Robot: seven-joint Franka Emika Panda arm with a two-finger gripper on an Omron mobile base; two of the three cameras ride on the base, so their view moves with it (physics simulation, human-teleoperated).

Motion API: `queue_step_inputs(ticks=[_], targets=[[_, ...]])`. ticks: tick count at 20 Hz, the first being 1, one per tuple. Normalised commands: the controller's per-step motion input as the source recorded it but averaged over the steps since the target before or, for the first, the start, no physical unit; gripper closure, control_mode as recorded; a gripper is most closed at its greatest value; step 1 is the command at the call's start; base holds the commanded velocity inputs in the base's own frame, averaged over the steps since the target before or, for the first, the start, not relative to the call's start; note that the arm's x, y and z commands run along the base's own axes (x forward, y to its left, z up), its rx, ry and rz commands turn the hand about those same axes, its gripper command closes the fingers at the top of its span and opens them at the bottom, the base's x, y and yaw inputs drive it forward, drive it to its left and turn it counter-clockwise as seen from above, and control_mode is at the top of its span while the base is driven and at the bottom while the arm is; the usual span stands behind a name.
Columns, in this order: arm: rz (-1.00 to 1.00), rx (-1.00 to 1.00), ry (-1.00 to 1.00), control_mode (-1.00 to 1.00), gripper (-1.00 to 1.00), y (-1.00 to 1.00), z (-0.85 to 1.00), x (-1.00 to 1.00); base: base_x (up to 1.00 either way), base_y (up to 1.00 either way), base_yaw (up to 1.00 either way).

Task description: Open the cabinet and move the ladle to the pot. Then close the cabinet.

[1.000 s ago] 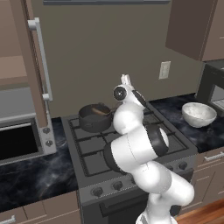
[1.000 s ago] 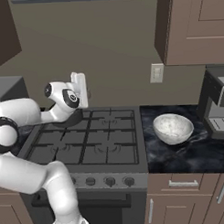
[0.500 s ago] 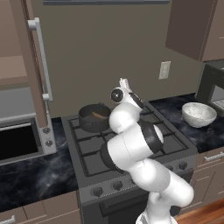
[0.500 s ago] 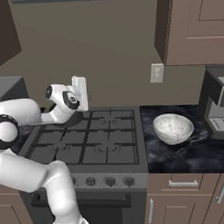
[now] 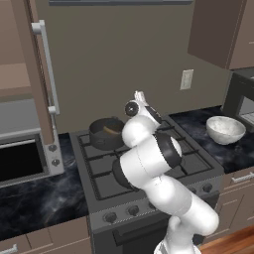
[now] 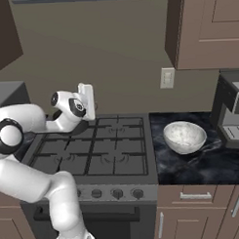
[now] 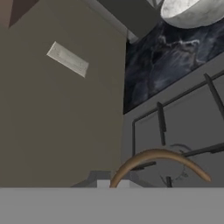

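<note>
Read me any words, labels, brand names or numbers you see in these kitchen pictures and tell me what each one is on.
None: no readable text shows anywhere.
Stove knobs: no markings to be made out.
Coffee machine: a light panel at the picture's edge, nothing readable on it.
Microwave: two round buttons, no digits or brand to be made out.
Wall outlet: blank plate.

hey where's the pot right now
The pot sits on the stove's back left burner in the left base view, just right of the open cabinet door and close beside the robot's wrist, with something brown showing inside it.
</note>
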Motion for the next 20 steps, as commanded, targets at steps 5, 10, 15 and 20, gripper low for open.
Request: queue_step_inputs(ticks=[5, 10, 15, 20], targets=[[0.0, 0.0, 0.01, -1.0, 1.0, 0.11, -0.2, 0.09, 0.0, 0.0, 0.0], [0.0, 0.0, 0.01, -1.0, 1.0, 0.22, -0.23, 0.06, 0.0, 0.0, 0.0], [0.0, 0.0, 0.02, -1.0, 1.0, 0.34, -0.31, 0.02, 0.0, 0.0, 0.0], [0.0, 0.0, 0.02, -1.0, 1.0, 0.18, -0.21, 0.03, 0.0, 0.0, 0.0]])
